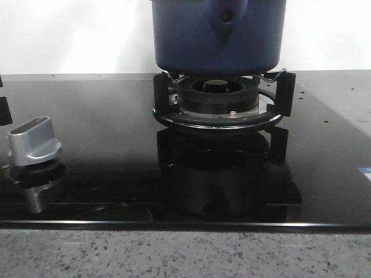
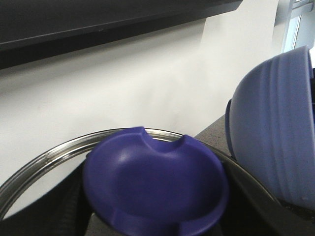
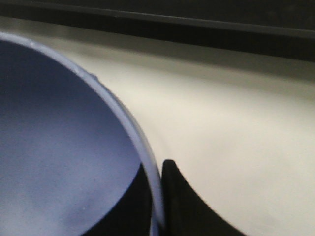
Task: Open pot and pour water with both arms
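The dark navy pot (image 1: 217,35) is over the burner (image 1: 217,95), its bottom level with the prong tops; I cannot tell if it touches them. No gripper shows in the front view. In the right wrist view my right gripper (image 3: 157,201) is shut on the lighter blue bowl's pale rim (image 3: 123,123), with one black finger (image 3: 184,206) outside and the other inside. In the left wrist view the lid's blue knob (image 2: 155,182) and steel rim (image 2: 44,160) fill the lower part. My left gripper (image 2: 155,223) is closed around the knob, with its fingers mostly hidden.
A lighter blue ribbed bowl-like piece (image 2: 275,132) is close beside the lid. A silver stove knob (image 1: 35,142) stands at the left of the black glass cooktop (image 1: 104,116). A speckled stone counter edge (image 1: 174,255) runs along the front. A white wall is behind.
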Robot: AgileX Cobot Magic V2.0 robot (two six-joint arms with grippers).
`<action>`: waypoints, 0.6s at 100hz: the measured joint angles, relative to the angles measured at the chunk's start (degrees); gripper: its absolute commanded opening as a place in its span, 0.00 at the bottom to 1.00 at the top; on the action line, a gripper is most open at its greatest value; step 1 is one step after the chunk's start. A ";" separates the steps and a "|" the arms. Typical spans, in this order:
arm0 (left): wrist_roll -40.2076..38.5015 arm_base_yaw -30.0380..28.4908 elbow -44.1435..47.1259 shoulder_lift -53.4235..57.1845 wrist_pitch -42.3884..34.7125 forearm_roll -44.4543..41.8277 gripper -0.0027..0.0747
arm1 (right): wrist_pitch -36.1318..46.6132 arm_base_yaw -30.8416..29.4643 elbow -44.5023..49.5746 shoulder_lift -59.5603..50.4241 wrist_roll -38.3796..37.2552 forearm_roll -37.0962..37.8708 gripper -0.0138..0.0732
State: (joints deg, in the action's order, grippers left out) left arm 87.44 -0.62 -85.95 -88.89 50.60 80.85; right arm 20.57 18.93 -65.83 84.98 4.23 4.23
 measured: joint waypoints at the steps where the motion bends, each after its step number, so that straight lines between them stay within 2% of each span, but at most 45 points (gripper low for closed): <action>1: 0.00 0.00 0.00 0.00 0.00 0.00 0.45 | 0.30 0.00 0.11 -0.04 0.00 0.00 0.10; 24: 0.00 0.00 0.00 0.00 0.22 0.00 0.45 | 14.59 -0.10 5.22 -0.13 0.70 0.02 0.10; 60: 0.00 0.00 0.00 0.00 0.26 0.00 0.45 | 23.98 -0.31 6.71 -0.13 1.11 -0.26 0.10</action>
State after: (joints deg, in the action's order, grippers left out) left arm 87.44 -0.62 -85.95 -88.89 50.85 80.85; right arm 44.56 18.63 -59.12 84.85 5.33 3.97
